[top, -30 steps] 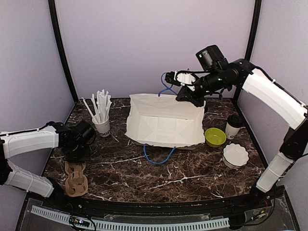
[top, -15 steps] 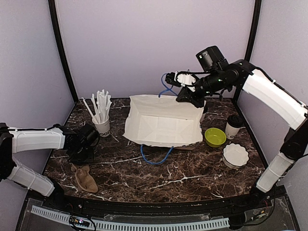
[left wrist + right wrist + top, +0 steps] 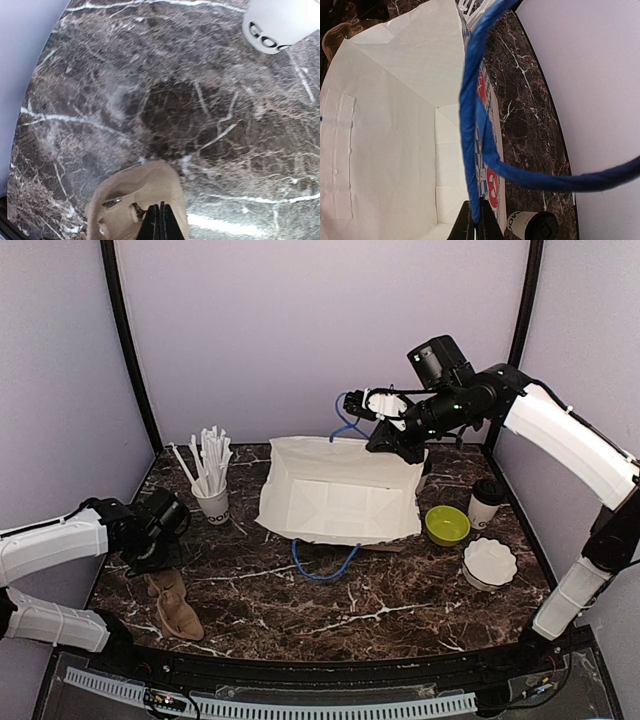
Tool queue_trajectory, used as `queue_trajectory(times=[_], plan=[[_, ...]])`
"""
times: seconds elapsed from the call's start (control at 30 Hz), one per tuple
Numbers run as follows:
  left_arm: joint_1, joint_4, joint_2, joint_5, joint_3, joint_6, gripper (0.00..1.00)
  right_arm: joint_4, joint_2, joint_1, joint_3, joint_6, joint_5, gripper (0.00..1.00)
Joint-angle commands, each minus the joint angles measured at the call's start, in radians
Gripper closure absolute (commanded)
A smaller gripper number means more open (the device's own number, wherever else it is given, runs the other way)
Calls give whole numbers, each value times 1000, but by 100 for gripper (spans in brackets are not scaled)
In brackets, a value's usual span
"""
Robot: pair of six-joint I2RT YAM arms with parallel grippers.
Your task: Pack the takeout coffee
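One of the two lidded coffee cups (image 3: 487, 502) in view stands untouched at the table's (image 3: 400, 590) right side, just outside the white bag (image 3: 340, 502). The right gripper (image 3: 475, 222) keeps the bag's blue handle (image 3: 345, 425) pinched. The brown cup carrier (image 3: 175, 602) has gone from flat to a folded heap, and the left gripper (image 3: 161, 222), fingers pressed together on nothing visible, has drawn back above it, so packing likely waits on righting the carrier.

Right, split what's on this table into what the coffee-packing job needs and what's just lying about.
For the job:
- lidded coffee cups (two show)
- paper bag with blue handles
- tan cup carrier

Lying about:
- cup of straws
- green bowl
- white scalloped dish
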Motion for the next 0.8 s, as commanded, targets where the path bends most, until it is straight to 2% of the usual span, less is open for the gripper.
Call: queue_trajectory(times=[0.0, 0.13, 0.2, 0.27, 0.37, 0.6, 0.77], plan=[[8, -87, -3, -38, -45, -70, 100, 37, -30, -2, -3, 12, 8, 100], [8, -121, 15, -45, -38, -101, 100, 37, -24, -1, 5, 15, 2, 100], [8, -193, 35, -72, -29, -176, 100, 36, -24, -1, 3, 15, 2, 100], [8, -285, 58, -116, -11, -319, 100, 38, -25, -1, -1, 15, 3, 100], [8, -356, 80, -167, 8, -394, 100, 41, -22, 0, -5, 15, 4, 100], [8, -227, 105, -122, -6, -298, 100, 38, -15, 3, 5, 15, 9, 100], [8, -198, 123, -134, -14, -292, 100, 38, -21, 6, -1, 15, 16, 100]])
